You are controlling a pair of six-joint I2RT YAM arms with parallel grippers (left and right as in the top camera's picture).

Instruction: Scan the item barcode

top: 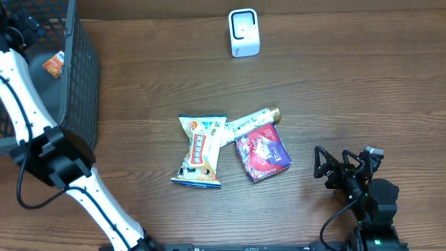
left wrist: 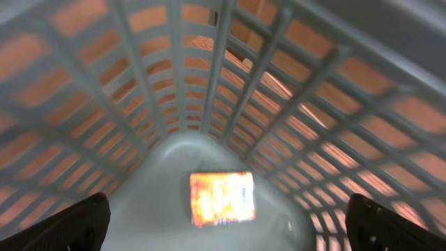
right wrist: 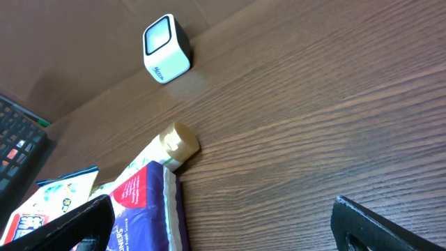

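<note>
The white barcode scanner (top: 244,33) stands at the table's far edge and shows again in the right wrist view (right wrist: 166,49). A small orange packet (top: 54,64) lies on the floor of the dark mesh basket (top: 80,77). My left gripper (left wrist: 226,233) hangs open inside the basket, above the orange packet (left wrist: 221,198), and holds nothing. On the table lie a yellow snack bag (top: 201,150), a white tube (top: 247,123) with a gold cap and a purple-red packet (top: 262,153). My right gripper (top: 334,167) stands open to the right of them, empty.
The basket's walls (left wrist: 209,84) close round the left gripper on all sides. In the right wrist view the purple packet (right wrist: 146,209) and the tube's cap (right wrist: 178,143) lie by the left finger (right wrist: 63,226). Bare wood runs from the packets to the scanner.
</note>
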